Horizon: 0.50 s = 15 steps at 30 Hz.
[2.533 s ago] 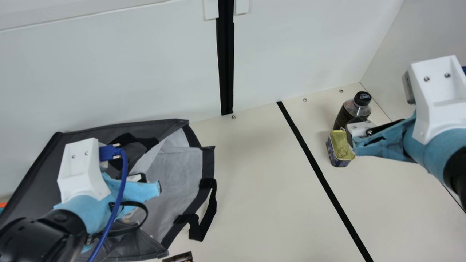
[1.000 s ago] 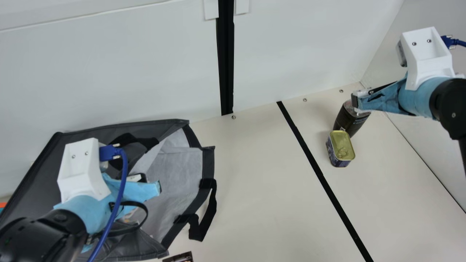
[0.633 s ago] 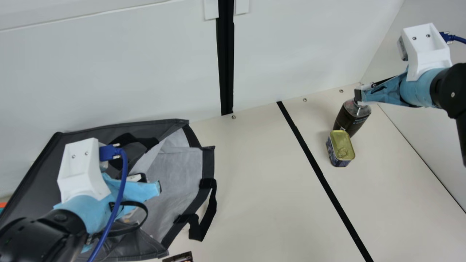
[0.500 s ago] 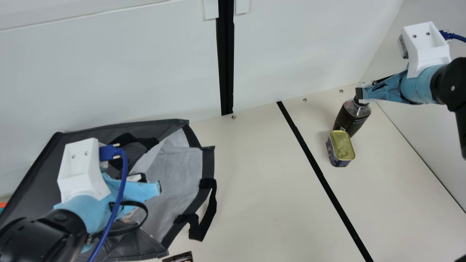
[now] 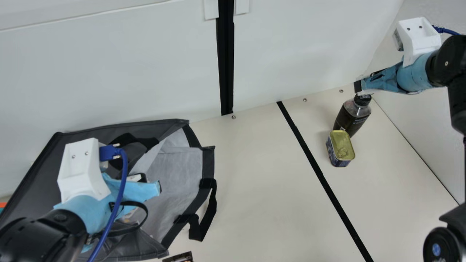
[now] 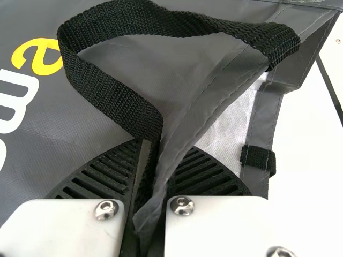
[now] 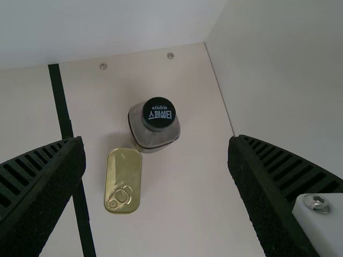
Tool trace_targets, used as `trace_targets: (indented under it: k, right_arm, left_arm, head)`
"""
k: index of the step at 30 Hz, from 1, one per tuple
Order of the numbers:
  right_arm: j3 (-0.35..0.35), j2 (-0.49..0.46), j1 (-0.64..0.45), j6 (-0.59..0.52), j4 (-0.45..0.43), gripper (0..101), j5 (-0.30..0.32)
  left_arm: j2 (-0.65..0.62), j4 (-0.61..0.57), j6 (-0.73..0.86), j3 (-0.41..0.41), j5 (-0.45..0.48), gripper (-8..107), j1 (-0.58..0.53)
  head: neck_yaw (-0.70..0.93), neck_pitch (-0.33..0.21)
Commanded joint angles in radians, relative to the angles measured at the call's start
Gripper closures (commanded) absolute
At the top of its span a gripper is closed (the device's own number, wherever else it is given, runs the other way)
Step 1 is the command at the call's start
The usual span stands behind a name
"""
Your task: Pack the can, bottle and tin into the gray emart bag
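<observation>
Gray fabric with black trim makes up the emart bag (image 5: 40, 160) at the far left, its pale-lined mouth facing right across the cream table (image 5: 269, 200). From my station I see the left gripper (image 5: 151, 182) over that mouth, jaws pinched on the bag's rim and black webbing handle. Right of the black stripe (image 5: 313, 163) stands the rectangular gold-lidded tin (image 5: 340, 143), just beside the upright dark bottle with a black cap (image 5: 351, 118). Above the bottle I have the right gripper (image 5: 359, 86), jaws wide apart.
</observation>
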Motion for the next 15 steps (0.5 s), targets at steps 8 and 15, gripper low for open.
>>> trace_targets:
  k: [8,15]
  right_arm:
    - [-0.116,0.095,-0.003,0.003,0.012,11,0.068]
    - [-0.181,0.160,-0.001,0.008,0.016,11,0.098]
  left_arm:
    - [0.000,0.000,0.000,0.000,0.000,89,0.000]
    - [0.000,0.000,0.000,0.000,0.000,89,0.000]
  head:
    - [-0.001,-0.023]
    - [-0.001,-0.023]
